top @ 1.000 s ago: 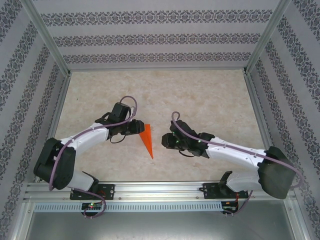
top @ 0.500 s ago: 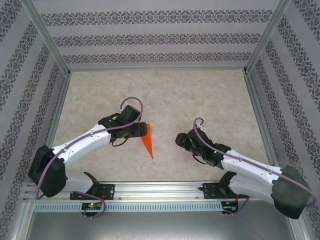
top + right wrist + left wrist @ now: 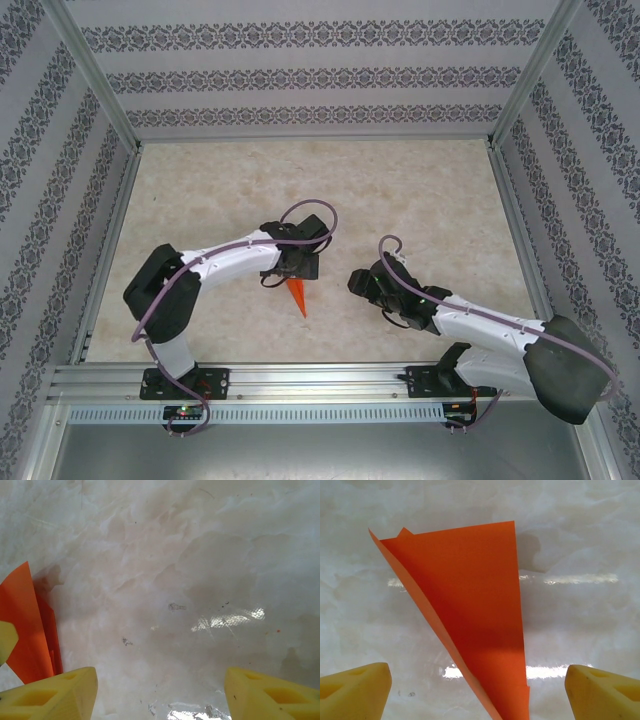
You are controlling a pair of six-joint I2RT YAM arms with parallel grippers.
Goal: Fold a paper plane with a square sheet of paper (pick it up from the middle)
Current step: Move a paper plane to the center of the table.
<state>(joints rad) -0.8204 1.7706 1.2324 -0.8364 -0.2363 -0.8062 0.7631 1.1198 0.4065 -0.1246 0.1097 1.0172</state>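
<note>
The square sheet of paper lies on the table folded into a narrow orange paper plane (image 3: 298, 297), its point towards the near edge. My left gripper (image 3: 301, 264) hovers over the plane's wide end and covers it from above. In the left wrist view the plane (image 3: 470, 610) lies flat between my wide-apart yellow fingertips (image 3: 355, 692); the left gripper (image 3: 477, 696) is open and touches nothing. My right gripper (image 3: 358, 282) stands open to the right of the plane, apart from it. In the right wrist view the right gripper (image 3: 160, 695) has bare table between its fingers, with the plane (image 3: 27, 625) at the left edge.
The pale marble-patterned table (image 3: 400, 200) is boxed in by patterned walls on three sides and a metal rail (image 3: 320, 380) along the near edge. There is free room behind both arms.
My left arm has swung right over the plane's wide end and its jaws have opened. My right arm has drawn back to the right and opened. The plane stays in place.
</note>
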